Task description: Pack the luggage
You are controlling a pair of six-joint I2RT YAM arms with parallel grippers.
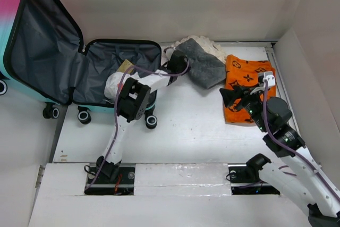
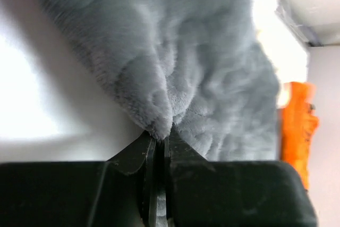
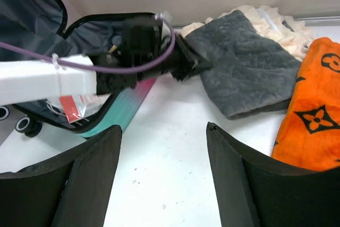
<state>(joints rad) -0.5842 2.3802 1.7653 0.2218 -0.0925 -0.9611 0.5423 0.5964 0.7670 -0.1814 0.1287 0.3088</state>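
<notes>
Luggage (image 1: 42, 41) lies open at the 10 o'clock corner of the table (image 1: 186, 131) in the top view. It has a hard pink-to-teal shell, dark grey fabric lining, the lid tipped up and black wheels along the near edge. Left gripper (image 1: 182, 67) is just past the case's rim, so the case sits close beside it at its 9 o'clock. Its jaws are pressed together on a pinched-up corner of the grey fleece blanket (image 1: 204, 67) (seriously plush, fuzzy pile in the wrist view). Right gripper (image 1: 229, 98) has its jaws spread wide with nothing between them, at the 9 o'clock edge of the orange towel (image 1: 247, 78), and the luggage is well apart from it, off toward 9 to 10 o'clock. The towel is folded, with a black monogram print. Cream ruffled cloth (image 1: 204, 43) pokes out from behind the blanket at 12 o'clock. White packet (image 1: 114, 84) lies inside the case.
</notes>
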